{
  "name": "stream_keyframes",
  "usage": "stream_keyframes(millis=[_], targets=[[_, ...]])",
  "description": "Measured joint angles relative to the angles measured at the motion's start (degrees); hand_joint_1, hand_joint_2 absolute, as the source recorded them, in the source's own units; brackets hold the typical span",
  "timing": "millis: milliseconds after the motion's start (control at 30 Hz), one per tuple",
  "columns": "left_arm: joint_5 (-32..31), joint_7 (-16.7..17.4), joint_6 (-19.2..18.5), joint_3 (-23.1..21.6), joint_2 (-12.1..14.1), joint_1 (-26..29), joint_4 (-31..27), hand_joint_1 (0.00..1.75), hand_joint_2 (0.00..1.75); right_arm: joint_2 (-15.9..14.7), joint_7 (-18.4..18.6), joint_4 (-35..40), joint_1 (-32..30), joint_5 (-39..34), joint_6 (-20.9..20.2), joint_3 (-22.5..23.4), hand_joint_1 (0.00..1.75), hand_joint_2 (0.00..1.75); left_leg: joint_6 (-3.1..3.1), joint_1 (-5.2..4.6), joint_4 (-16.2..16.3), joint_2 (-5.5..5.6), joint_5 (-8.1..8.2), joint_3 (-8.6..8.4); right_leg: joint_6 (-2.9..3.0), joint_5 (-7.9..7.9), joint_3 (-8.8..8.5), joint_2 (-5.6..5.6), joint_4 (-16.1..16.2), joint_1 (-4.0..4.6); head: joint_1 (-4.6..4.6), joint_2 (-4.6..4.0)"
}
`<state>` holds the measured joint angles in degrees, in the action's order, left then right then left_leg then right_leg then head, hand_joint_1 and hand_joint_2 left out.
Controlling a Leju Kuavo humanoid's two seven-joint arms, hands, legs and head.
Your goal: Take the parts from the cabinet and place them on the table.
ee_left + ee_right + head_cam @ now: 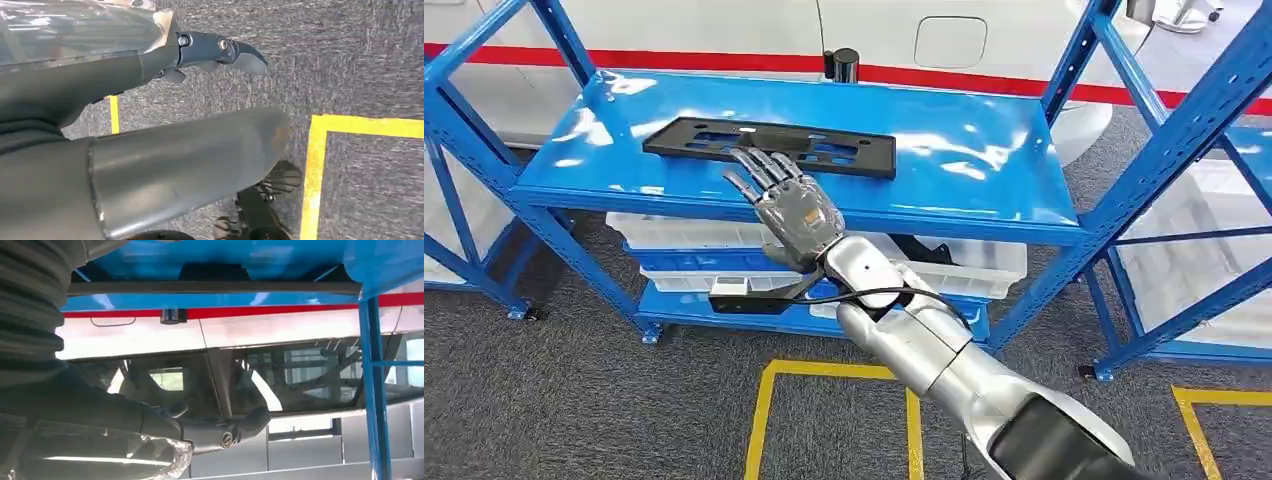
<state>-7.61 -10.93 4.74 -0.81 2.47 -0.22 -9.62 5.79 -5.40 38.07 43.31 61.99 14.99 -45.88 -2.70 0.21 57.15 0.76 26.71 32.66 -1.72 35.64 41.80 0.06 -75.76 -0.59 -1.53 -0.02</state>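
Note:
A long flat black part with cut-outs lies on the top shelf of the blue cabinet. My right hand reaches in from the front with its fingers spread and straight. The fingertips lie over the part's near edge, and whether they touch it I cannot tell. Nothing is in that hand. In the right wrist view the black part stretches just beyond a dark finger. My left hand hangs over the grey floor with its fingers apart and holds nothing.
The lower shelf carries white trays and another black piece. A black cylinder stands behind the top shelf. Blue uprights and neighbouring racks flank the cabinet. Yellow tape marks the floor.

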Motion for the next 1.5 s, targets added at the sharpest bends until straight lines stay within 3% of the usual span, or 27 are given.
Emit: stream_keyframes(millis=[67,133,167,200,267,367,400,433,500,533,567,600,633,667,700,733,833,867,933,1000,1033,1100,1133,1167,1200,1267,1500], targets=[[0.00,0.04,0.02,0.00,-0.04,0.00,0.00,0.00,0.00,0.07,-0.02,-0.07,-0.02,0.26,-0.09,-0.04,0.00,1.75,0.12,-0.09,0.00,0.36,1.46,-2.10,-0.76,-2.46,-0.58,0.00,6.06,0.02,0.00,0.00],[0.18,0.26,0.20,0.00,-0.17,0.00,0.00,0.00,0.00,0.07,-0.02,-0.15,-0.06,0.44,-0.15,-0.09,0.00,1.75,0.43,-0.12,-0.10,0.49,3.13,-3.75,-1.92,-10.42,-2.69,-0.02,15.70,0.12,-0.07,-0.02],[0.31,0.37,0.24,0.00,-0.22,-0.15,0.04,0.00,0.00,0.09,-0.02,-0.24,-0.11,0.52,-0.24,-0.18,0.00,1.75,0.70,-0.34,0.36,0.51,3.98,-4.80,-1.53,-12.70,-2.77,-0.12,17.21,0.27,0.07,0.00],[0.35,0.52,0.44,0.04,-0.17,-0.08,0.04,0.00,0.00,0.22,-0.02,-0.31,-0.12,0.57,-0.50,-0.33,0.00,1.75,1.18,-0.57,0.09,0.65,4.51,-4.32,-0.39,-12.62,-3.81,-0.40,17.18,0.27,-0.11,0.00],[0.37,0.70,0.61,0.07,-0.15,-0.19,0.00,0.00,0.00,0.66,0.00,-0.24,0.17,0.63,-0.52,-0.37,0.00,1.75,1.34,-0.54,0.86,0.46,4.81,-5.42,0.44,-12.96,-4.03,-0.13,17.24,0.08,0.04,0.00],[0.44,0.85,0.87,0.09,-0.44,-0.75,-0.02,0.00,0.00,1.38,0.09,-0.09,0.67,0.66,-0.57,-0.44,0.00,1.75,2.46,-0.17,11.65,-0.20,0.31,1.67,1.89,-11.57,-6.17,0.01,17.60,-0.33,0.13,0.00],[0.44,0.85,0.94,0.09,-0.46,-0.74,-0.02,0.00,0.00,1.40,0.07,-0.11,0.63,0.66,-0.61,-0.46,0.00,1.75,2.84,0.02,14.80,-0.37,1.02,4.25,2.20,-10.93,-6.82,0.02,17.61,-0.33,0.07,0.00],[0.46,0.87,1.03,0.15,-0.44,-0.61,-0.02,0.00,0.00,1.51,0.07,-0.15,0.48,0.70,-0.72,-0.59,0.00,1.75,3.21,0.23,16.96,-0.46,3.40,6.74,2.27,-10.26,-7.50,0.09,17.63,-0.33,0.11,0.00],[0.50,0.90,1.12,0.44,-0.46,-0.34,-0.02,0.00,0.00,1.57,0.07,-0.17,0.26,0.68,-1.11,-0.70,0.00,1.75,3.77,0.70,17.52,-0.60,8.82,10.07,2.24,-9.03,-9.07,0.20,17.62,-0.45,0.09,0.00],[0.50,0.87,1.18,0.44,-0.46,-0.29,-0.02,0.00,0.00,1.60,0.07,-0.17,0.22,0.76,-1.44,-0.72,0.00,1.75,3.94,0.94,16.23,-0.61,9.43,10.43,2.10,-8.60,-9.89,0.27,17.62,-0.50,0.11,0.00],[0.50,0.87,1.33,0.44,-0.46,-0.30,-0.02,0.00,0.00,1.62,0.22,-0.17,0.22,0.87,-1.95,-0.77,0.00,1.75,4.21,1.21,13.05,-0.64,7.93,10.04,1.80,-7.83,-10.86,0.38,17.61,-0.76,0.09,0.00],[0.48,0.90,1.75,0.44,-0.48,-0.30,-0.02,0.00,0.00,1.64,0.37,-0.17,0.21,0.96,-2.32,-0.81,0.00,1.75,4.46,1.46,9.01,-0.70,4.65,9.03,1.42,-7.15,-11.73,0.40,17.61,-1.00,0.09,0.00],[0.37,1.07,2.23,0.44,-0.50,-0.28,-0.02,0.00,0.00,1.64,0.50,-0.17,0.19,1.20,-2.60,-0.85,0.00,1.75,4.86,1.79,4.70,-0.95,-0.13,7.89,0.98,-6.47,-12.45,0.40,17.62,-1.11,0.07,0.00],[0.28,1.31,2.71,0.46,-0.83,-0.20,0.02,0.00,0.00,1.62,0.66,-0.22,0.16,1.42,-2.93,-0.90,0.00,1.75,4.66,1.84,2.17,-1.94,-4.22,7.70,0.52,-5.70,-13.05,0.48,17.04,-0.70,0.33,0.00],[0.24,1.57,3.08,0.50,-0.81,-0.32,0.02,0.00,0.00,1.57,0.74,-0.24,0.14,1.53,-3.13,-0.98,0.00,1.75,3.67,1.47,2.77,-2.52,-3.83,7.41,0.01,-5.09,-12.65,0.54,17.14,-0.34,0.42,0.00],[0.24,1.60,3.23,0.52,-0.87,-0.27,0.02,0.00,0.00,1.55,0.92,-0.28,-0.08,1.66,-3.17,-1.11,0.00,1.75,3.09,1.34,2.95,-2.01,-5.07,7.12,-0.36,-4.55,-12.43,0.43,17.18,-0.24,0.28,0.00],[-0.11,1.77,4.09,0.57,-1.01,-0.41,-0.02,0.00,0.00,1.51,1.20,-0.28,-0.14,1.70,-3.17,-1.31,0.00,1.75,1.99,1.25,2.69,-1.79,-4.80,6.90,-0.98,-3.68,-12.99,0.08,17.09,-0.75,0.22,0.00],[-0.22,1.77,4.31,0.57,-1.07,-0.52,-0.02,0.00,0.00,1.49,1.27,-0.28,-0.10,1.70,-3.17,-1.31,0.00,1.75,1.64,1.20,2.65,-1.64,-4.57,6.81,-0.82,-2.76,-11.88,0.06,14.94,-0.67,0.26,0.00],[-0.37,1.83,5.03,0.61,-1.03,-0.59,-0.02,0.00,0.00,1.35,1.53,-0.33,-0.32,1.83,-3.49,-1.40,0.00,1.75,1.01,0.90,2.65,-1.47,-4.15,6.77,-0.15,0.51,-6.35,0.08,5.75,-0.43,0.22,0.00],[-0.55,1.86,5.29,0.61,-1.07,-0.56,-0.02,0.00,0.00,1.07,1.75,-0.61,-1.05,1.97,-4.24,-1.44,0.00,1.75,0.51,0.37,2.65,-1.13,-3.78,6.59,-0.10,1.65,-1.15,0.07,-1.32,-0.19,0.22,0.00],[-0.66,1.86,5.38,0.59,-1.11,-0.56,-0.02,0.00,0.00,1.00,1.86,-0.79,-1.37,2.12,-4.55,-1.49,0.00,1.75,0.35,0.16,2.65,-0.90,-3.63,6.35,-0.25,0.65,-0.64,0.08,-0.70,0.01,0.22,0.00],[-0.66,1.88,5.68,0.59,-1.22,-0.57,-0.02,0.00,0.00,0.94,2.16,-1.14,-1.61,2.40,-4.76,-1.57,0.00,1.75,0.24,-0.32,2.63,-0.55,-3.21,5.56,-0.50,-4.22,-3.38,0.07,7.75,0.64,0.22,0.00],[-0.66,1.88,5.86,0.61,-1.29,-0.57,-0.02,0.00,0.00,0.94,2.23,-1.14,-1.56,2.49,-4.76,-1.57,0.00,1.75,0.21,-0.55,2.59,-0.47,-3.01,5.14,-0.11,-6.85,-5.77,0.06,13.51,1.12,0.20,0.00],[-0.66,1.88,5.86,0.61,-1.66,-0.58,-0.02,0.00,0.00,0.90,2.25,-1.18,-1.54,2.49,-4.76,-1.57,0.00,1.75,0.32,-0.63,2.64,-0.38,-2.87,5.04,1.27,-8.26,-6.70,0.34,15.98,1.63,0.37,0.00],[-0.66,1.92,5.88,0.61,-1.55,-0.66,-0.02,0.00,0.00,0.87,2.27,-1.22,-1.48,2.51,-4.79,-1.60,0.00,1.75,0.61,-0.90,2.72,-0.15,-2.57,4.97,1.63,-8.63,-6.91,0.29,16.56,1.53,0.48,0.00],[-0.66,1.95,5.90,0.61,-1.49,-0.52,-0.02,0.00,0.00,0.90,2.27,-1.27,-1.54,2.58,-4.83,-1.71,0.00,1.75,0.09,-0.79,2.79,-0.22,-2.32,5.00,1.23,-8.93,-7.39,0.40,16.70,1.58,0.33,0.00],[-0.85,2.05,6.03,0.59,-1.66,-0.52,-0.02,0.00,0.00,1.03,3.85,-2.69,-1.68,2.80,-6.08,-2.12,0.00,1.75,0.39,-0.75,2.29,-0.32,-2.42,4.51,1.36,-8.86,-7.51,0.56,16.69,1.62,0.37,0.00]])
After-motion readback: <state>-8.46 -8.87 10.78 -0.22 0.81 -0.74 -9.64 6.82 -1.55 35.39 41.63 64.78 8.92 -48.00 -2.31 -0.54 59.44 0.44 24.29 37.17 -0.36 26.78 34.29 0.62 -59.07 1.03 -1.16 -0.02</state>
